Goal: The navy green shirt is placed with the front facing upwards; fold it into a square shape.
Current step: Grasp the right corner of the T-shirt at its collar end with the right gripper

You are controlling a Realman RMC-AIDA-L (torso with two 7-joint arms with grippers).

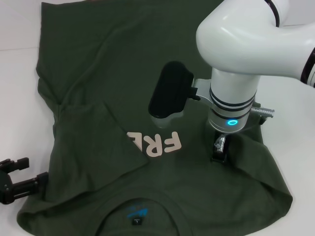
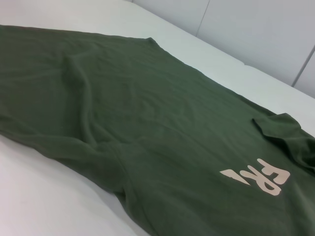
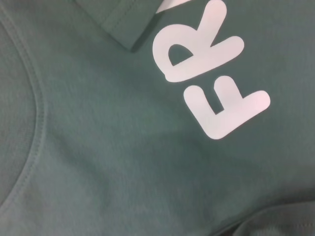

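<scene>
On the navy green shirt (image 1: 98,73), right end effector (image 1: 219,150) presses down

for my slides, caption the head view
Right gripper pressed onto the navy green shirt, left sleeve folded over its lettering.

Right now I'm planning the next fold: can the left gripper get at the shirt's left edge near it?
Probably yes. The left gripper sits on the white table right beside the navy green shirt, nothing lying between; the right gripper is down on the shirt's other side.
</scene>
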